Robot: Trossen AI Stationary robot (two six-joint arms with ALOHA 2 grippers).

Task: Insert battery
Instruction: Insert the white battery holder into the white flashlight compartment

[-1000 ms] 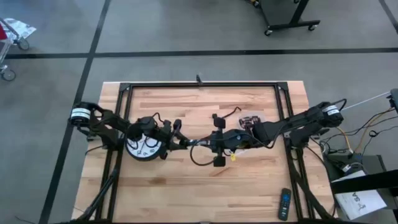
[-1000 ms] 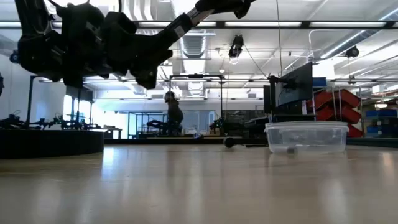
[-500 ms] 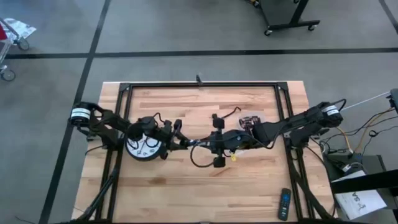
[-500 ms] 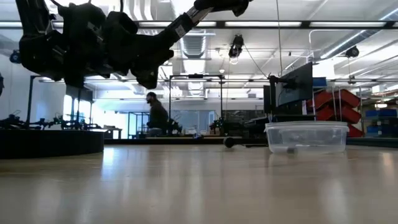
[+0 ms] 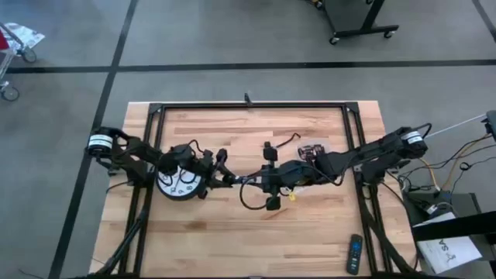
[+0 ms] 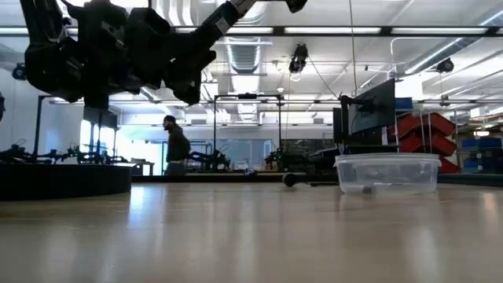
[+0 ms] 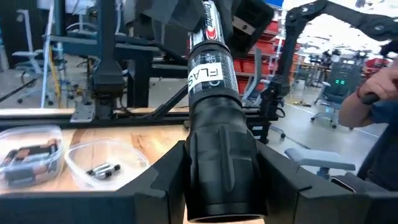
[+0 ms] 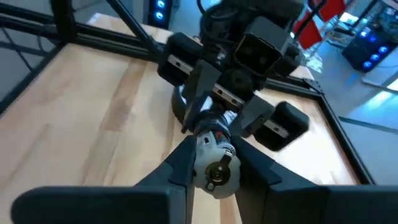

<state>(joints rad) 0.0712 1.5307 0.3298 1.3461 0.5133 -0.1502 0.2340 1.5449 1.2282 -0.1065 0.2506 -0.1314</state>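
Wooden bench (image 5: 310, 217) lies below both arms, where the left tool (image 7: 217, 186) is clamped on the flashlight (image 7: 214, 112) body and the right tool (image 8: 211, 171) grips its far end, so they should stay aligned on one axis; spare batteries (image 7: 102, 168) wait in a clear tub beside the right arm.

The wooden table (image 5: 256, 225) has a light butcher-block top with a black metal frame (image 5: 248, 106) around it. On it lie a round white dial-like object (image 5: 177, 184) at the left, clear plastic containers (image 6: 387, 173) toward the right, and a black remote control (image 5: 354, 254) near the front right corner.
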